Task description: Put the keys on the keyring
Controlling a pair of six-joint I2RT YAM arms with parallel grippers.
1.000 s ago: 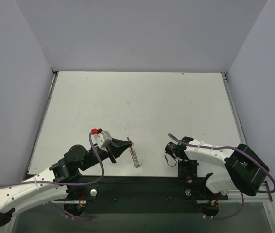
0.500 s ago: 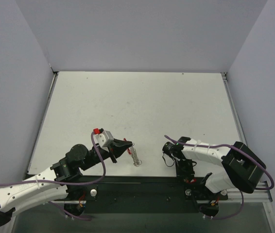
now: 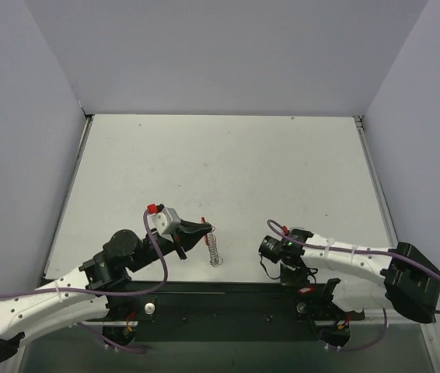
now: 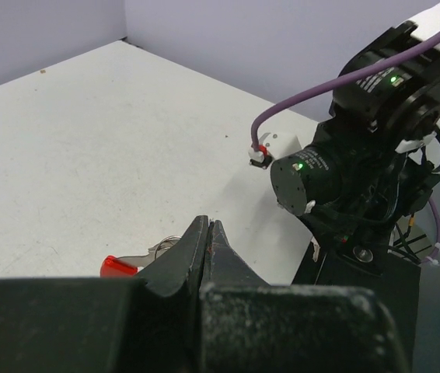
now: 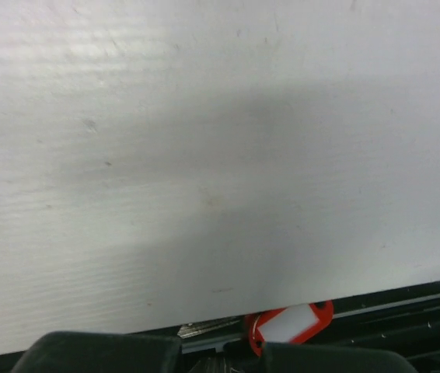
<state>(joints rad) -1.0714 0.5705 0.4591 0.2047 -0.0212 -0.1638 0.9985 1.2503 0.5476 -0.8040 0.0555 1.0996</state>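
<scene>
The right claw (image 3: 292,287) just closed by the white counter (image 3: 228,163) edge; the left claw (image 3: 204,231) pinches the thin red keyring (image 3: 204,221), small silver metal coils (image 3: 215,250) dangling, but threading isn't done yet.

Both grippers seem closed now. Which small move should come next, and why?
Probably ease the right gripper leftward, toward the left gripper. The left fingers look pinched on the red keyring, a silver coil trailing from it, while a red tag and a lone key show at the right fingers. Bare table separates the two, so nothing can be threaded yet.
</scene>
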